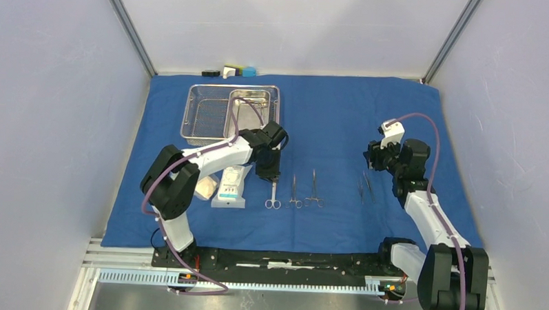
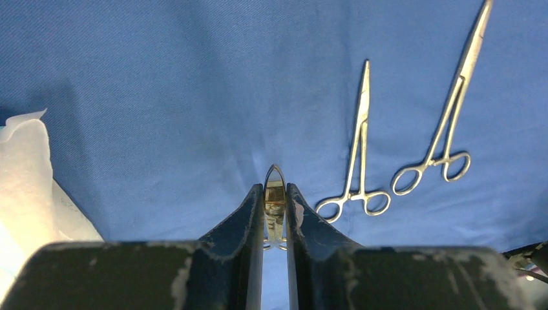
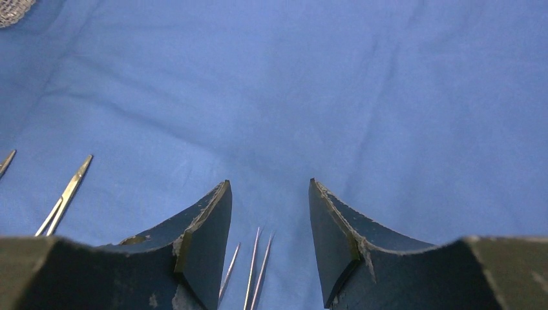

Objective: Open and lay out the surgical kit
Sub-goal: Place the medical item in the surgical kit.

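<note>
Left tool grips one instrument from the laid-out row; right tool gapes over the thin pair.

The blue cloth [image 1: 342, 116] is spread flat over the surface. The wire-mesh basket [image 1: 205, 118] sits in the upper left of centre, with the steel pan [image 1: 248, 126] inside its right half. The packets [image 1: 230, 188] lie below it, at lower left. The left tool [image 2: 274, 194] is closed narrowly on the leftmost instrument [image 2: 274, 183] of a row at mid-frame, whose tip shows between the fingers. Two more ring-handled instruments [image 2: 357, 152] lie just to its right, apart from each other. The right tool [image 3: 268, 194] stands wide open and holds nothing, above the thin instruments [image 3: 253, 271] lying right of centre. Small blocks [image 1: 230, 72] sit at the cloth's top edge.
</note>
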Tool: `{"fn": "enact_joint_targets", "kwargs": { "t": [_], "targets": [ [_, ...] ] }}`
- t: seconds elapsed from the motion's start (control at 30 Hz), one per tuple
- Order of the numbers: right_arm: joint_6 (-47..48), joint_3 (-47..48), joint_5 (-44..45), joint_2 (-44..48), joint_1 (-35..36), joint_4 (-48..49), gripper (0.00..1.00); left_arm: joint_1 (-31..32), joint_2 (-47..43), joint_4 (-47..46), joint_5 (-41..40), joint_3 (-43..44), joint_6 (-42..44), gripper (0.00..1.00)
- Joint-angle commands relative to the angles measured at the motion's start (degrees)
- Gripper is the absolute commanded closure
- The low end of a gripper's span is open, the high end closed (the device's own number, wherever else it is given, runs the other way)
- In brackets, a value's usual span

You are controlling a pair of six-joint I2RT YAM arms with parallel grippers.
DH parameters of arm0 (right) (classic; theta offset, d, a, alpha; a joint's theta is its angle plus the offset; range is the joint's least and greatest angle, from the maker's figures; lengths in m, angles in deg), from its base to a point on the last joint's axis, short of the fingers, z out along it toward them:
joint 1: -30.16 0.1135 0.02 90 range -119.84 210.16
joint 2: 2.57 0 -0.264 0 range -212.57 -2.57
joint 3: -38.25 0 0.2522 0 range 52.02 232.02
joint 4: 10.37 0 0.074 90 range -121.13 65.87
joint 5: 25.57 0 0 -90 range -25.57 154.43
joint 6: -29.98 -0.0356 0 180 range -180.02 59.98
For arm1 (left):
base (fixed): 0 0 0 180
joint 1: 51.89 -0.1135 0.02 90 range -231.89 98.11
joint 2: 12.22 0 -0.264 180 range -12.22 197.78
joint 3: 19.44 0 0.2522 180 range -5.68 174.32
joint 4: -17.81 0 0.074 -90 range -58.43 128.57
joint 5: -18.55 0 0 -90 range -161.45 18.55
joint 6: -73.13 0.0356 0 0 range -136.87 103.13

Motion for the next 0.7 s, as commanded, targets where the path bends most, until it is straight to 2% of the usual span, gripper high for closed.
{"fn": "enact_joint_targets", "kwargs": {
  "t": [0.0,0.67],
  "targets": [
    [0.5,-0.8,-2.7,2.5,-0.9,3.4,0.46,0.3,1.4,0.3,-1.0,3.1,-2.6,0.96],
    [-2.4,-1.9,-8.5,1.8,-5.4,3.9,0.47,0.3,5.3,0.8,-2.1,4.9,-2.5,0.9]
  ]
}}
